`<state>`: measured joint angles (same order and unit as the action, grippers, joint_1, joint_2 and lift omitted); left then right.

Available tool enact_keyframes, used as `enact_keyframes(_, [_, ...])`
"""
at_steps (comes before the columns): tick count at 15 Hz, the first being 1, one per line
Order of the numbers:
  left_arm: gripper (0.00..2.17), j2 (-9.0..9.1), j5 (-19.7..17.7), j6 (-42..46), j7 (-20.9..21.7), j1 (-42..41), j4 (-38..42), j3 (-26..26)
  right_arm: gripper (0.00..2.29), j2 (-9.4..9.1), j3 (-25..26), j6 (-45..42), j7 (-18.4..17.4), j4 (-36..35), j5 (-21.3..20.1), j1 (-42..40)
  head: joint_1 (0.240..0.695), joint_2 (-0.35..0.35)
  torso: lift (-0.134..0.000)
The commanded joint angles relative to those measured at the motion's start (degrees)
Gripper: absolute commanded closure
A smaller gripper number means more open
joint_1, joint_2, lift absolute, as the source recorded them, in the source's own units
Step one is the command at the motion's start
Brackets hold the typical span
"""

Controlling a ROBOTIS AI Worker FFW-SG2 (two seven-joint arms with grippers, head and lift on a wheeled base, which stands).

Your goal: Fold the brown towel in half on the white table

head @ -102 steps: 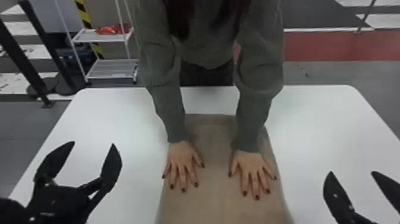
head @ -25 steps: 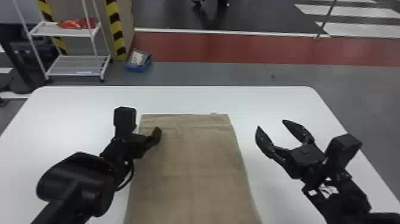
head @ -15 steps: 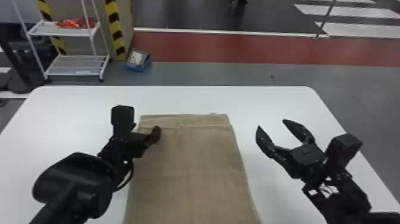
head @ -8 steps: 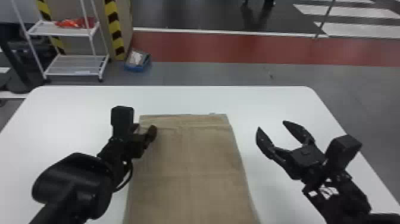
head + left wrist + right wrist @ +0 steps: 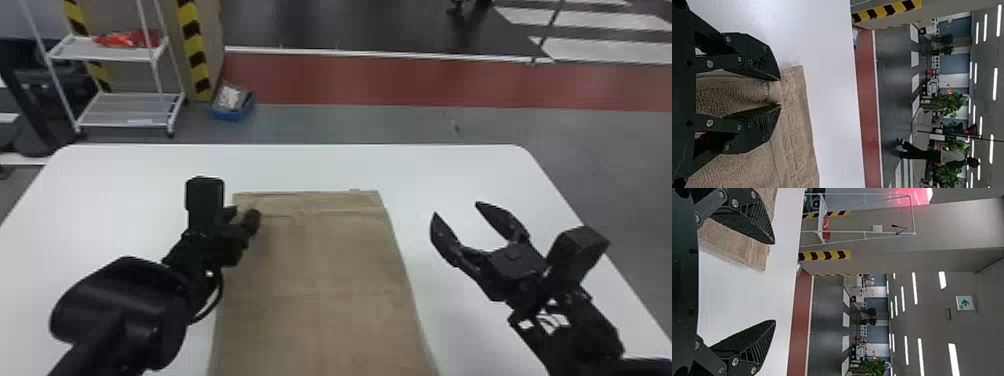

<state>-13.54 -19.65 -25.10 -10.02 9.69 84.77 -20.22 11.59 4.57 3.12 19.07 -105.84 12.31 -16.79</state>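
The brown towel (image 5: 320, 280) lies flat on the white table (image 5: 125, 200), its long sides running away from me. At its far left corner is my left gripper (image 5: 243, 219), low against the cloth. In the left wrist view, a raised fold of towel (image 5: 774, 92) is pinched between the fingertips of my left gripper (image 5: 781, 93). My right gripper (image 5: 454, 209) is held open and empty to the right of the towel, apart from it. The right wrist view has the towel (image 5: 730, 243) partly behind one finger of my right gripper (image 5: 775, 282).
Beyond the table's far edge stands a white shelf rack (image 5: 125, 107) at the left, with a blue box (image 5: 233, 102) on the floor beside it. The left forearm covers part of the table left of the towel.
A person's hands pressed on the towel earlier and are gone. Over the last second my left gripper's fingers have closed in on the towel's corner. The right arm has kept still over that second.
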Motion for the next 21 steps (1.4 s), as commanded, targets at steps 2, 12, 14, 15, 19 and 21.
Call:
enact_keyframes(2, [0.71, 0.00, 0.14, 0.00, 0.00, -0.20, 0.14, 0.00, 0.19, 0.01, 0.00, 0.00, 0.00, -0.07, -0.01, -0.08, 0.695, -0.082, -0.123])
enact_keyframes(12, [0.73, -0.88, 0.23, -0.53, 0.00, -2.40, 4.18, 1.32, 0.19, 0.01, 0.00, 0.18, 0.00, -0.15, -0.01, -0.08, 0.695, -0.078, -0.123])
enact_keyframes(14, [1.16, -0.97, -0.04, -2.46, 0.18, -2.49, 4.62, 1.41, 0.19, 0.01, -0.09, 0.18, 0.00, -0.15, -0.01, -0.08, 0.695, -0.076, -0.123])
enact_keyframes(15, [1.33, -0.97, -0.04, -3.34, 0.26, -2.49, 4.62, 1.50, 0.19, 0.01, -0.18, 0.18, 0.00, -0.33, -0.01, -0.17, 0.695, -0.076, -0.123])
enact_keyframes(19, [1.33, -0.97, -0.04, -4.40, 0.70, -2.75, 4.88, 1.41, 0.19, 0.10, 0.09, 0.18, 0.00, -0.77, 0.17, -0.26, 0.695, -0.076, -0.123])
enact_keyframes(21, [1.33, -0.97, -0.30, -4.22, 0.35, -3.89, 7.96, 1.85, 0.19, 0.10, 0.09, 0.18, 0.00, -0.94, 0.17, -0.43, 0.695, -0.077, -0.123])
